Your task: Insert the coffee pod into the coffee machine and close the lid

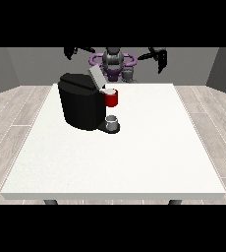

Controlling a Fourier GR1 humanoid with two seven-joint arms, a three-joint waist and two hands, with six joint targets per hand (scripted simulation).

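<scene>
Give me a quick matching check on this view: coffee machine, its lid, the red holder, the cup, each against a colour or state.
Things:
1. coffee machine
2. lid
3. red holder
4. cup

States:
A. grey, on the machine's base
B. black body on the table
C. raised, tilted up
D. red, at the machine's front under the lid

Pairs: 1-B, 2-C, 3-D, 4-A

A wide white tabletop (134, 162) stretches before me, its dark legs (50, 202) showing under the edge farthest from me. Around it the floor (16, 110) runs in pale wood planks, and grey walls (31, 64) stand behind me.
</scene>
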